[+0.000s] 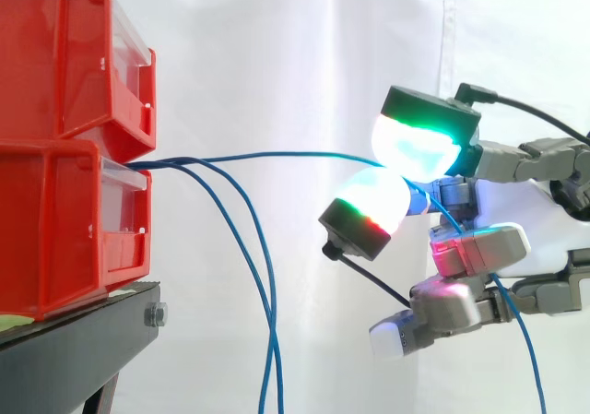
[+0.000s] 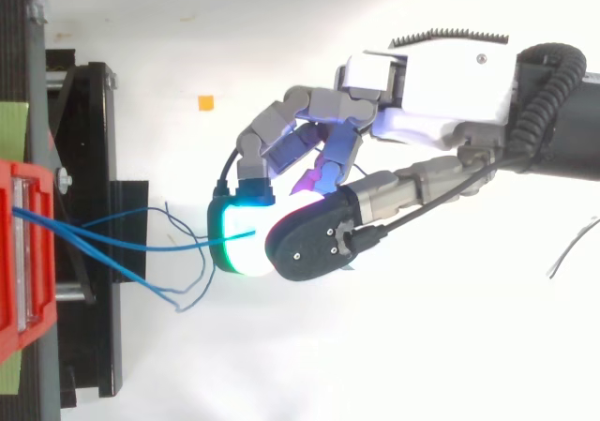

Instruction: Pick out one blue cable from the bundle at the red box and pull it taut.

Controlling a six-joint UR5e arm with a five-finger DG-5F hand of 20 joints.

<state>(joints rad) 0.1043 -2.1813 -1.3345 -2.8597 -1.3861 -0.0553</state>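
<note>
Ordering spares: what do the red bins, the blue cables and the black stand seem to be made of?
Red bins: likely moulded plastic, glossy, with moulded ridges. Blue cables: thin wire in smooth blue insulation, probably; they hang in soft curves. Black stand: seemingly painted metal, matt, with a bolt on its edge.

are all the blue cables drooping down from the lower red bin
No, one blue cable runs nearly level from the bin to the hand.
</note>
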